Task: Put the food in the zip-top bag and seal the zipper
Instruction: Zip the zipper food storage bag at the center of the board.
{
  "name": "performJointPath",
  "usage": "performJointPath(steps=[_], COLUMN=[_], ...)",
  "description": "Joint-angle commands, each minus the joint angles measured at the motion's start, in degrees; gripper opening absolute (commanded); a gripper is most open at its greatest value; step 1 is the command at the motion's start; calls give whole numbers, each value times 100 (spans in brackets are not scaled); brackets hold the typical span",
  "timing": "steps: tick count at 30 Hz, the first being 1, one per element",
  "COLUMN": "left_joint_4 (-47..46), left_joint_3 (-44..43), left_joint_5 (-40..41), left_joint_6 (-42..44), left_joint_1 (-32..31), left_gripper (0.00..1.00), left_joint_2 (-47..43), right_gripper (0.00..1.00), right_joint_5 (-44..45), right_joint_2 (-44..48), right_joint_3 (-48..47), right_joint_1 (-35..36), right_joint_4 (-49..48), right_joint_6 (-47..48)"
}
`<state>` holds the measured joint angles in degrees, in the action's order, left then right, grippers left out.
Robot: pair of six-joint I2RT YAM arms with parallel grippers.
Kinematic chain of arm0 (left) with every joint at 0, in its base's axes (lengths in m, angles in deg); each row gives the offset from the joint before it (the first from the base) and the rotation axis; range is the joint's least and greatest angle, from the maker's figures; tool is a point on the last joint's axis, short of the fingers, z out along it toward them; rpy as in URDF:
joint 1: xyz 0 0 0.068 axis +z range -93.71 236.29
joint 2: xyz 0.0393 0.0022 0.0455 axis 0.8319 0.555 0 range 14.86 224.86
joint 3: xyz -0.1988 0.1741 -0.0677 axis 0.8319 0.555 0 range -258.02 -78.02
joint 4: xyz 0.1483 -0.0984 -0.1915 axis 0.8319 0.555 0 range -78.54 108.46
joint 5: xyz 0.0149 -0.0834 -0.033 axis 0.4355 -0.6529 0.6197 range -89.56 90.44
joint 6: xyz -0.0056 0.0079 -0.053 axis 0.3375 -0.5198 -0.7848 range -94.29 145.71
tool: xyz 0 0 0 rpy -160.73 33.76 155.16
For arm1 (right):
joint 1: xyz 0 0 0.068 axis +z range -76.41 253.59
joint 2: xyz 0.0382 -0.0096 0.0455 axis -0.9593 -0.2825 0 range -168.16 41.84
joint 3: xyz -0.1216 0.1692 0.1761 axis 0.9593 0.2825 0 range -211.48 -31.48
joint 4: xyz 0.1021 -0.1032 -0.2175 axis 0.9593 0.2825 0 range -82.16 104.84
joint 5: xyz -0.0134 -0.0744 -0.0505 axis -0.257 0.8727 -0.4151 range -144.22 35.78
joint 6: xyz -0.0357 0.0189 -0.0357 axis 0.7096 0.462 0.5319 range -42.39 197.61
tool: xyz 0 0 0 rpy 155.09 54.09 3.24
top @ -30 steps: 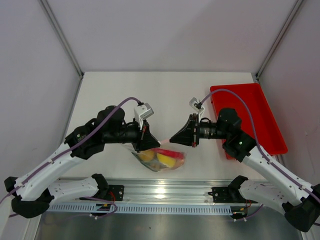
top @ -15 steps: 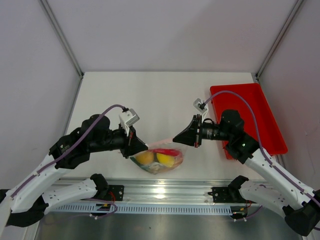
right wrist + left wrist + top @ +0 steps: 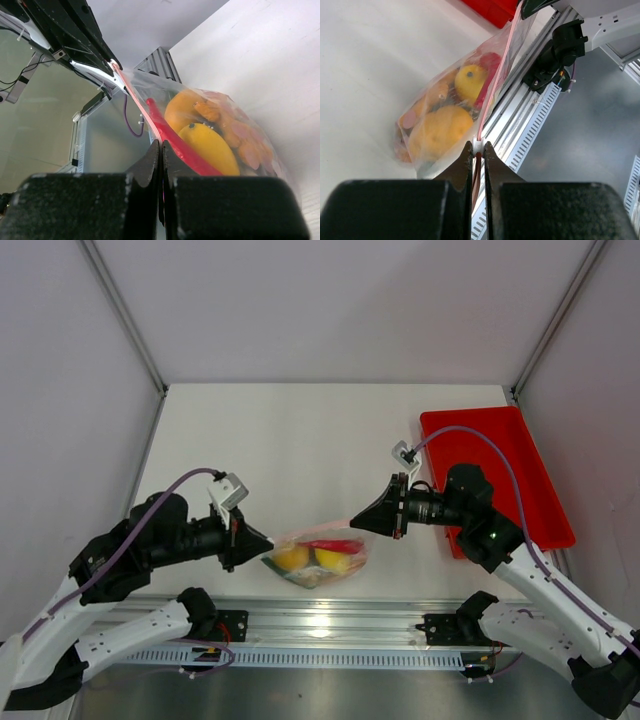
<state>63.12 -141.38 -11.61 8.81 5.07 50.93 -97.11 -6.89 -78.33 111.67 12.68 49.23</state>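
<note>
Clear zip-top bag (image 3: 322, 567) holding food (image 3: 292, 557): left tool (image 3: 262, 542) pinches the zipper (image 3: 310, 532) at its nine-o'clock end, right tool (image 3: 353, 523) pinches the three-o'clock end.

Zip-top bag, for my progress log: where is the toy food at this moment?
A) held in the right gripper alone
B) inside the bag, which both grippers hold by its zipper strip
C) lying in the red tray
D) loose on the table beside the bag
B: the food shows through the clear zip-top bag, and the left gripper and right gripper each have their jaws shut on an end of the zipper.
</note>
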Motion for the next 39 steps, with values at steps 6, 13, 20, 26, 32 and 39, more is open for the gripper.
performJointPath(steps=[6,13,20,26,32,39], left_joint_4=[564,767,1013,1206,1189,1031], left_joint_3=[7,-63,-160,-221,-256,-484], left_joint_5=[458,608,801,863,872,1370], left_joint_6=[-181,-234,-278,-322,-366,-427], left_joint_1=[60,51,60,60,60,60], left_gripper=[1,1,1,1,10,99], left_joint_2=[-443,-531,-645,-681,-734,-540], right_gripper=[0,0,0,0,0,0], right_joint_5=[150,115,88,62,9,79], right_joint_2=[136,48,-14,-31,-40,-303], right_joint_3=[-61,-105,-149,-140,-149,-359], right_joint_1=[-100,-108,-108,-108,-108,-108], right_joint_4=[78,105,78,70,-9,-1], right_joint_6=[105,184,210,201,131,113])
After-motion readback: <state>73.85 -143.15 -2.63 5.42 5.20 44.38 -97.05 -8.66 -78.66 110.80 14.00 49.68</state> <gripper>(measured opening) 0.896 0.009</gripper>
